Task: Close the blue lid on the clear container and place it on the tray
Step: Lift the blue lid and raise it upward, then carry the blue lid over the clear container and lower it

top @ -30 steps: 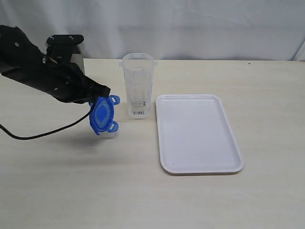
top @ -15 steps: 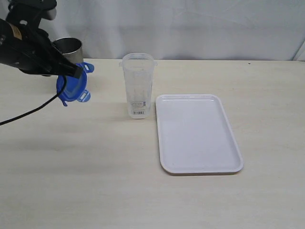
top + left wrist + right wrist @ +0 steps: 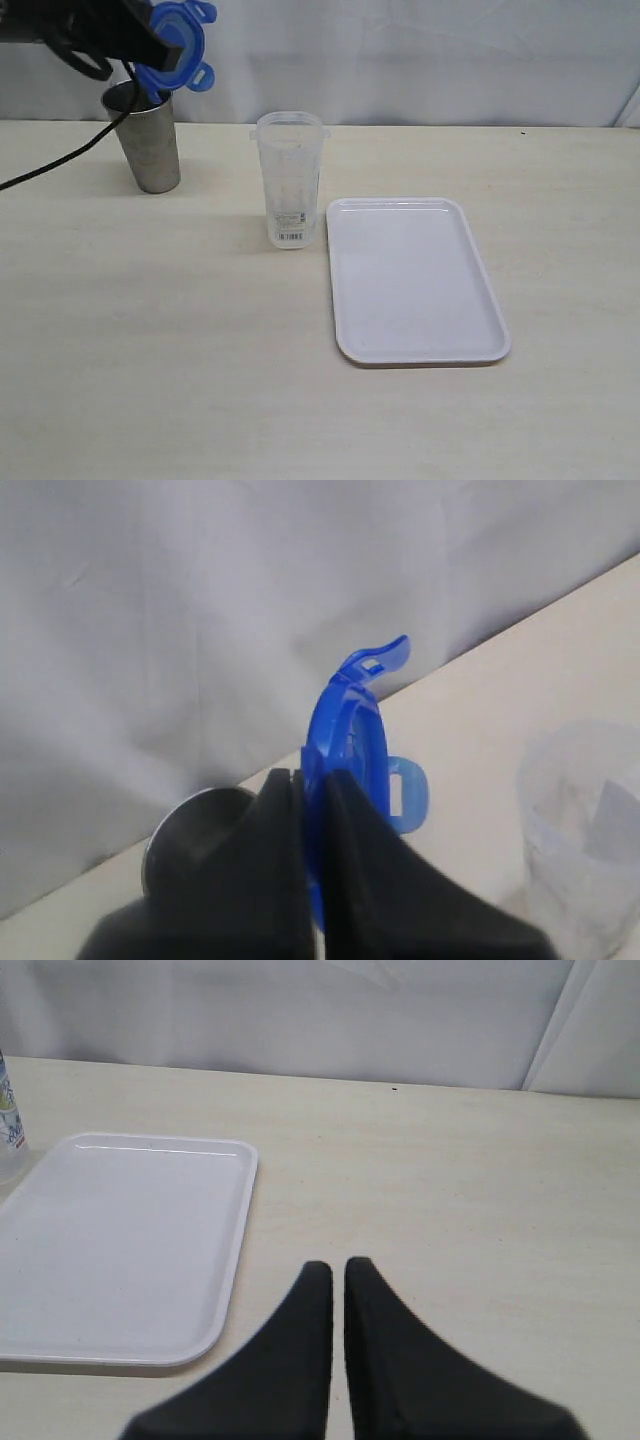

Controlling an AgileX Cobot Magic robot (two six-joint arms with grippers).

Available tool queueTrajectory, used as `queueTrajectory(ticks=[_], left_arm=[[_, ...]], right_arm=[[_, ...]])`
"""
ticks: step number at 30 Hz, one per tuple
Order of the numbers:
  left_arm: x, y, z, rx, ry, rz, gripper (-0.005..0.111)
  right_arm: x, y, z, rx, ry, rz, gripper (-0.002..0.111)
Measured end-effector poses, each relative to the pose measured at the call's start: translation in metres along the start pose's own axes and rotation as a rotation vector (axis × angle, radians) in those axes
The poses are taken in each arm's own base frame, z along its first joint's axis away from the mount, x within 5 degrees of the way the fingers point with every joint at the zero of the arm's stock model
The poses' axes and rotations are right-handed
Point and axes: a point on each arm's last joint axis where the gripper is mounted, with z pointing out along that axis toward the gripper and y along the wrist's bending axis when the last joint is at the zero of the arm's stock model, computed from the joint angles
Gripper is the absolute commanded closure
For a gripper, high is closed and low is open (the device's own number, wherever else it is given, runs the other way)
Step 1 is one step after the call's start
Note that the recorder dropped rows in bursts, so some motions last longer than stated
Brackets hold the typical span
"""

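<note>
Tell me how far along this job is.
Done: the lid is grasped, left jaws shut on it, in the air near the cup. In hand: bringing it to the container, which stands open on the table beside the tray. Left: seat the lid, then move the container onto the tray. Right jaws are shut on nothing.

The clear container (image 3: 289, 180) carries a white barcode label (image 3: 290, 237) and printed marks, all too small to read
</note>
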Motion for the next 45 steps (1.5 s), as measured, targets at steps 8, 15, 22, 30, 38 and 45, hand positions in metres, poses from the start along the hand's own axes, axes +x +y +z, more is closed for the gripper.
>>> queueTrajectory(ticks=[8, 15, 22, 30, 38, 45], left_arm=[[-0.008, 0.0, 0.049, 0.004, 0.007, 0.012, 0.107], [-0.019, -0.001, 0.082, -0.001, -0.075, 0.068, 0.107], [-0.013, -0.013, 0.101, 0.013, -0.087, 0.335, 0.107], [-0.03, -0.045, 0.098, 0.034, -0.214, 0.585, 0.107], [-0.027, -0.06, 0.097, 0.076, -0.162, 0.702, 0.107], [-0.023, -0.071, 0.095, 0.117, -0.104, 0.768, 0.107]], right_arm=[[0.0, 0.0, 0.0, 0.0, 0.0, 0.0, 0.104], [0.0, 0.0, 0.0, 0.0, 0.0, 0.0, 0.104], [0.0, 0.0, 0.0, 0.0, 0.0, 0.0, 0.104], [0.0, 0.0, 0.0, 0.0, 0.0, 0.0, 0.104], [0.0, 0.0, 0.0, 0.0, 0.0, 0.0, 0.104], [0.0, 0.0, 0.0, 0.0, 0.0, 0.0, 0.104]])
